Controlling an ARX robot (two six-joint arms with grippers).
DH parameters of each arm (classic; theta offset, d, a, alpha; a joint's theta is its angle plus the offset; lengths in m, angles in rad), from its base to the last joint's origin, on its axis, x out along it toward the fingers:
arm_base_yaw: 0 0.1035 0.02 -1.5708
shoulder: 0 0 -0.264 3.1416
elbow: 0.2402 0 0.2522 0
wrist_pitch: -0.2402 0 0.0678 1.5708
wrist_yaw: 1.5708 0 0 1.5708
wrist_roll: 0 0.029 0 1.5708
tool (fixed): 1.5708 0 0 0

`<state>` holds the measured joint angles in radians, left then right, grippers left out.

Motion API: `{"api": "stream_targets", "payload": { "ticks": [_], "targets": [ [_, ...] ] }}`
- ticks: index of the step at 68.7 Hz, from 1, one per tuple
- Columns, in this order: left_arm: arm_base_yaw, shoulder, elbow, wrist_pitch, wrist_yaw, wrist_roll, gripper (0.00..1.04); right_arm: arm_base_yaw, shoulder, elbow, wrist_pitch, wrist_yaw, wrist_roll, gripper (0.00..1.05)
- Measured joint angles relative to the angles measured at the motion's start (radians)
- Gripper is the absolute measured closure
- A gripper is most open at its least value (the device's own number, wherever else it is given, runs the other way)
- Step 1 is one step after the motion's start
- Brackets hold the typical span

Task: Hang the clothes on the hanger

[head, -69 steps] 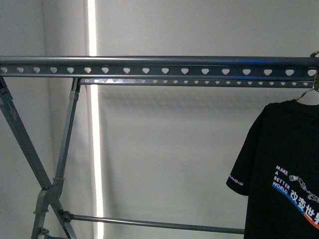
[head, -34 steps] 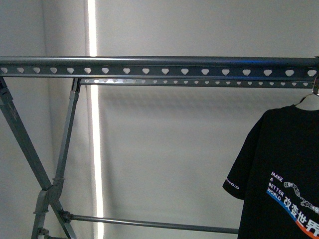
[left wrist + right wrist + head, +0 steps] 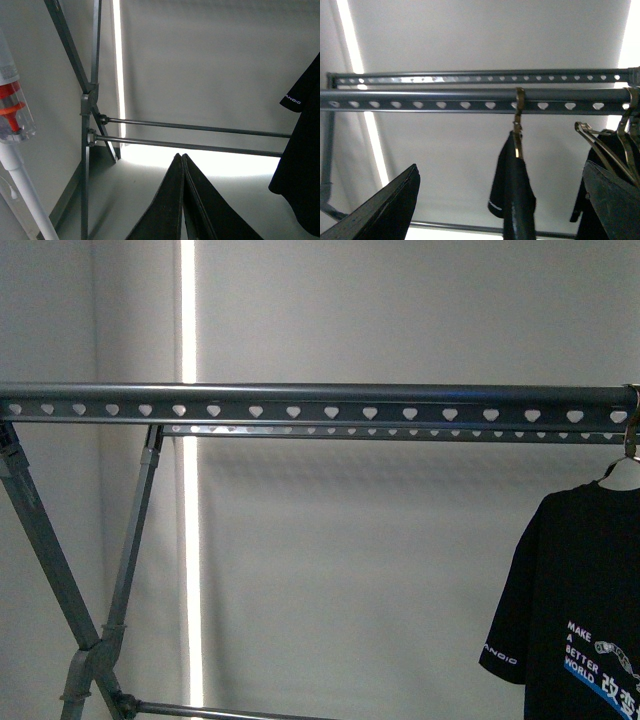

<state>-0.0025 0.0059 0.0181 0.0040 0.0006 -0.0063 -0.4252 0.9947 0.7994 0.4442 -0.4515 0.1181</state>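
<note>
The grey clothes rack's long rail (image 3: 300, 400) with heart-shaped holes runs across the front view. The black T-shirt (image 3: 585, 610) with white "MAKE A BETTER WORLD" print hangs under the rail's right end from a small coat hanger's hook (image 3: 630, 435). In the right wrist view the shirt (image 3: 512, 200) hangs edge-on from the brass hook (image 3: 519, 107) over the rail (image 3: 430, 95). My right gripper (image 3: 500, 172) is open below the rail, its fingers (image 3: 395, 202) wide apart on either side of the shirt, not touching it. My left gripper (image 3: 181, 157) is shut and empty, low near the rack's lower crossbars (image 3: 200, 137); the shirt's sleeve (image 3: 300, 150) is to one side.
The rack's crossed legs (image 3: 60, 570) stand at the left. More metal coat hangers with dark clothes (image 3: 615, 145) hang on the rail's end beside the shirt. A white and orange stick appliance (image 3: 12, 110) stands by the rack's leg. A plain wall with a bright light strip (image 3: 187, 540) lies behind.
In the front view the rail and the shirt now sit lower in the picture, and the shirt lies further right and hangs a little lower under the rail.
</note>
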Motion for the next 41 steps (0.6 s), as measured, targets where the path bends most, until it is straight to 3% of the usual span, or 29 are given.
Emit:
{"api": "stream_targets", "payload": {
  "ticks": [3, 8, 12, 17, 21, 28, 41],
  "targets": [
    [0.000, -0.001, 0.000, -0.001, 0.000, 0.000, 1.01, 0.009, -0.153, -0.148, 0.060, 0.016, 0.063, 0.07],
    [0.000, -0.001, 0.000, -0.002, 0.000, 0.000, 1.01, 0.047, -0.322, -0.299, 0.034, 0.063, 0.098, 0.07],
    [0.000, -0.002, 0.000, -0.002, 0.000, 0.000, 1.01, 0.113, -0.470, -0.383, -0.122, 0.148, 0.067, 0.14],
    [0.000, -0.002, 0.000, -0.002, 0.000, 0.000, 1.01, 0.257, -0.684, -0.496, -0.386, 0.337, -0.025, 0.28],
    [0.000, -0.002, 0.000, -0.002, -0.001, 0.000, 1.01, 0.368, -0.816, -0.607, -0.455, 0.420, -0.068, 0.39],
    [0.000, -0.002, 0.000, -0.002, 0.000, 0.000, 1.01, 0.418, -0.969, -0.776, -0.451, 0.444, -0.100, 0.60],
    [0.000, -0.002, 0.000, -0.002, 0.000, 0.000, 1.01, 0.420, -0.990, -0.793, -0.447, 0.447, -0.114, 0.94]
  ]
}}
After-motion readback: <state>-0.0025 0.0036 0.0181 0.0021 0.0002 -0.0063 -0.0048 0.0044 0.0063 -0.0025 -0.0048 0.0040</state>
